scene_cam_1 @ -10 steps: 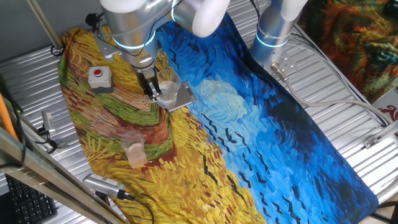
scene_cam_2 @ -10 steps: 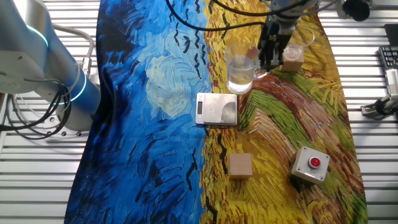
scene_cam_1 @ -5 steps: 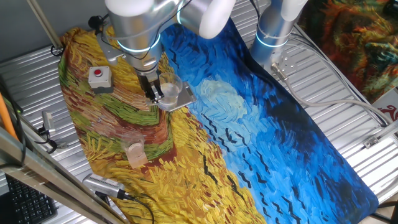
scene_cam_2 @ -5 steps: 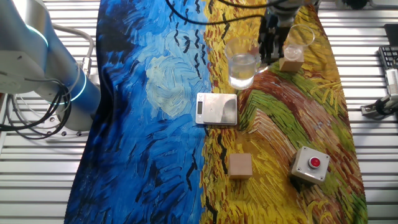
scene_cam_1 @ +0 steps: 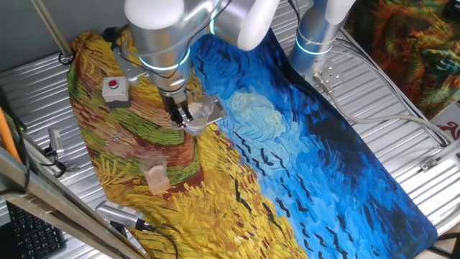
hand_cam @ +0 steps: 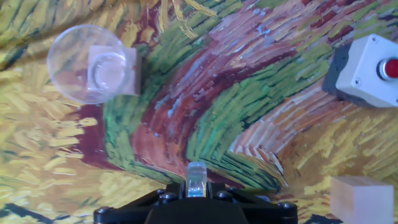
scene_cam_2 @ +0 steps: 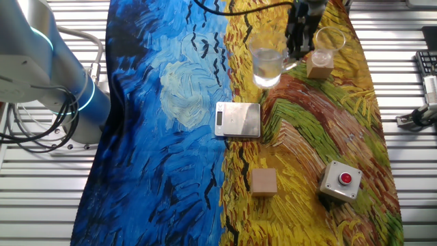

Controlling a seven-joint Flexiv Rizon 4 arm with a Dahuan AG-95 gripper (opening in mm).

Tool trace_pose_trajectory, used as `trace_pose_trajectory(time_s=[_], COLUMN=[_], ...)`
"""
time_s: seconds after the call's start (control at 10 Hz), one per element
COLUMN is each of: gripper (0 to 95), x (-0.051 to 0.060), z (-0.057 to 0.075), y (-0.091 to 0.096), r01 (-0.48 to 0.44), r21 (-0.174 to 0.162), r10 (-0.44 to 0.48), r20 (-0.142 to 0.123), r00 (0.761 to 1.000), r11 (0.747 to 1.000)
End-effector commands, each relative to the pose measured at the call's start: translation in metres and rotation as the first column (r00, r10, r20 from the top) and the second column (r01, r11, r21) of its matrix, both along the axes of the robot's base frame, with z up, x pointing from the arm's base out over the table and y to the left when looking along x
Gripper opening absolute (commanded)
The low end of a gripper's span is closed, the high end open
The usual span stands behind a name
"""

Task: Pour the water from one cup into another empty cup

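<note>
Clear tumbler (scene_cam_2: 268,63), a little water (scene_cam_2: 266,68) inside, hangs above the painted cloth (scene_cam_2: 171,137), its handle pinched between the narrow jaws of the gripper (scene_cam_2: 298,49). The small clear cup (scene_cam_2: 328,41) stands on a wooden block (scene_cam_2: 319,67) nearby.

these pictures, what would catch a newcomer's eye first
The painted cloth, swirling blue on one half and yellow on the other, covers the table. Over its yellow part the gripper holds the clear tumbler in the air, near the small clear cup standing on a wooden block. A red-button box sits nearer the table edge.
</note>
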State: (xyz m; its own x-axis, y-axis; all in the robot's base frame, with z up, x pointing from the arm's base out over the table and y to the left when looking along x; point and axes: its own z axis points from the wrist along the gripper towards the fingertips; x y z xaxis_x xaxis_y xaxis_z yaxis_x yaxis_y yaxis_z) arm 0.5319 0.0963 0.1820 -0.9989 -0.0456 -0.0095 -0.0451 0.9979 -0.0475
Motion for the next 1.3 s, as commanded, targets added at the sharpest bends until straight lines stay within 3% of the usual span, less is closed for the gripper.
trace_pose_trajectory(time_s=[0.1, 1.3], gripper=[0.0, 0.0], x=[0.003, 0.015], z=[0.002, 0.014], y=[0.007, 0.045], r01=[0.001, 0.016], r21=[-0.005, 0.034], r10=[-0.001, -0.016], r20=[-0.010, -0.003], r00=[1.000, 1.000], r11=[1.000, 0.999])
